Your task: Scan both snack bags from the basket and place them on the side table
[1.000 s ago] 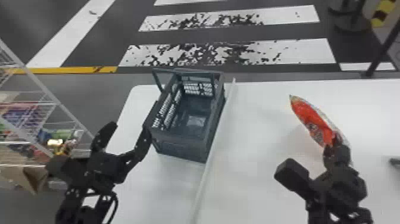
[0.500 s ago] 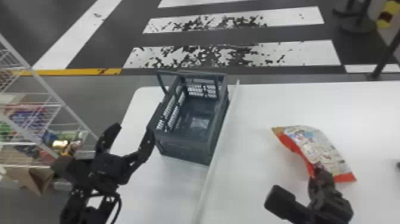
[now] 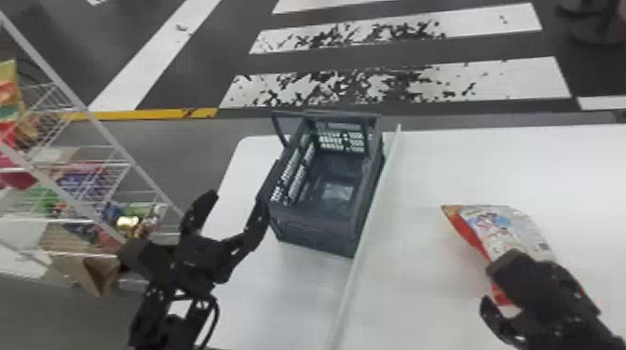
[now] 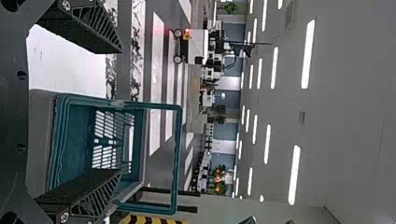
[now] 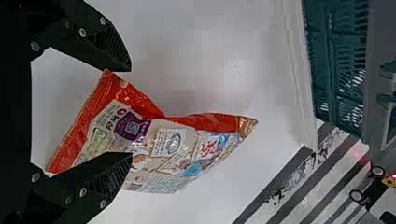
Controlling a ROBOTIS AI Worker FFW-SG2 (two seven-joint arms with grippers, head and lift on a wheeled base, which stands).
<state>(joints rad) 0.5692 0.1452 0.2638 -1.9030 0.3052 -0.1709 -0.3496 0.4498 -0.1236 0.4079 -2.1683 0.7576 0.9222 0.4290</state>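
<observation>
The red-and-white snack bag (image 3: 517,228) lies on the white table to the right of the raised strip. My right gripper (image 3: 489,288) is over the bag's near end. In the right wrist view the snack bag (image 5: 173,144) extends between and beyond the fingers of my open right gripper (image 5: 130,112). The dark basket (image 3: 312,230) stands left of the strip, a glossy patch on its floor. At its left side is my left gripper (image 3: 238,200), open; whether it touches the basket I cannot tell. The left wrist view has the left gripper (image 4: 120,112) apart across the basket (image 4: 58,140).
A long raised strip (image 3: 365,246) divides the white tabletop (image 3: 466,163) between basket and bag. On the far left stands a wire rack (image 3: 109,139) with colourful packets and a brown carton (image 3: 95,272). Beyond the table is striped floor.
The bag, first raised at an angle by my right gripper, now lies flatter on the table; that gripper has opened and turned. The head view has shifted. My left gripper looks unchanged beside the basket.
</observation>
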